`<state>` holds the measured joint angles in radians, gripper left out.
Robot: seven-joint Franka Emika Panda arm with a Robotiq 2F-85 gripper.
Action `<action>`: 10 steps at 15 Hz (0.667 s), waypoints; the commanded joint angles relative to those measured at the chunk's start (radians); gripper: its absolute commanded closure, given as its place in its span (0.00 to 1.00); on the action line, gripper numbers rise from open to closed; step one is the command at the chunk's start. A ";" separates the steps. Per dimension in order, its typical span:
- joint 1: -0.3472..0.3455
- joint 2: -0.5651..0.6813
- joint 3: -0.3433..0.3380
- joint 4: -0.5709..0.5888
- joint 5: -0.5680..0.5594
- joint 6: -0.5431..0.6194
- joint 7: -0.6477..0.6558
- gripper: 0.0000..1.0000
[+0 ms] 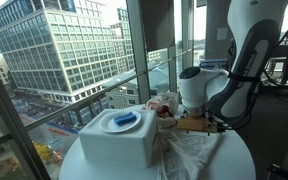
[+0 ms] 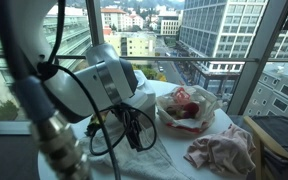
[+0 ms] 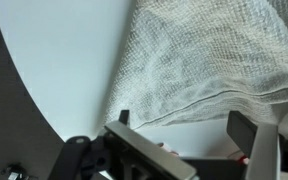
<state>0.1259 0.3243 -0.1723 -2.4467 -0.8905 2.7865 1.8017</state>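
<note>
My gripper (image 3: 181, 122) is open and empty, its two dark fingers low over the white round table (image 3: 54, 60). The hemmed edge of a white woven cloth (image 3: 204, 55) lies just beyond the fingertips, not between them. In both exterior views the arm's wrist (image 1: 192, 88) (image 2: 109, 80) hangs over the table with the fingers below it. The white cloth (image 1: 189, 150) lies crumpled on the table below the wrist.
A white box with a blue item on top (image 1: 119, 135) stands at the table's left. A clear bag with red contents (image 2: 187, 106) and a pinkish crumpled cloth (image 2: 222, 150) lie on the table. Window glass and railing are close behind.
</note>
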 commanded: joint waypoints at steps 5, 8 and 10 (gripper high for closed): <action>-0.044 -0.052 -0.115 -0.103 -0.071 0.144 0.057 0.00; -0.049 -0.063 -0.150 -0.121 -0.106 0.177 0.077 0.00; -0.047 -0.065 -0.149 -0.124 -0.106 0.179 0.082 0.00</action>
<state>0.0785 0.2594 -0.3208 -2.5702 -0.9964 2.9660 1.8838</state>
